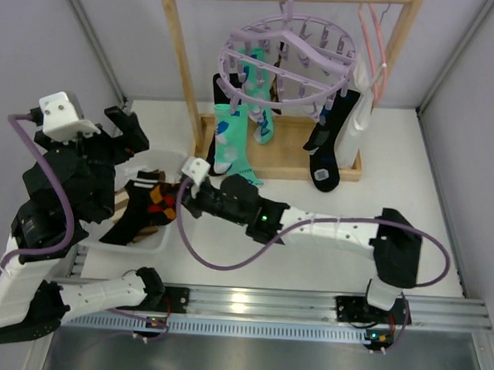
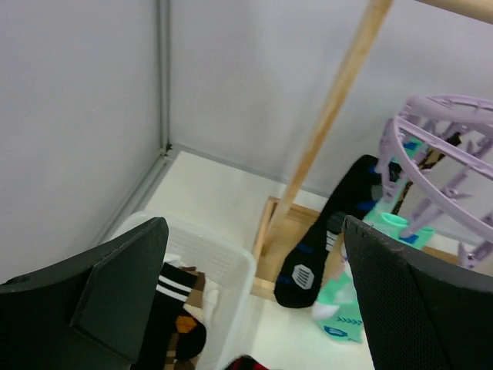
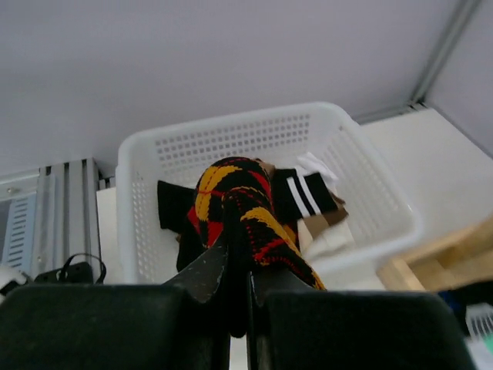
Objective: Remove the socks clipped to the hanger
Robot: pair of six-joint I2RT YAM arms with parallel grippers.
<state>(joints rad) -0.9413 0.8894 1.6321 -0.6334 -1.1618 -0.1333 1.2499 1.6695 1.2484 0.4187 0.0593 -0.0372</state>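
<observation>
Right claw is clamped on the orange/red argyle sock, just above the white basket, which holds several socks. Left claw is wide open and empty. Beyond it, the hanger holds the mint-green sock, teal sock and black sock. Roughly half left, I'd judge.

— Where's the hanger?
— On the top bar of the rack, at the back of the counter. The clipped socks dangle over the rack's base.
— And the basket?
— Front-left of the rack, with loose socks in it. The right gripper is just above, a sock in its jaws.
</observation>
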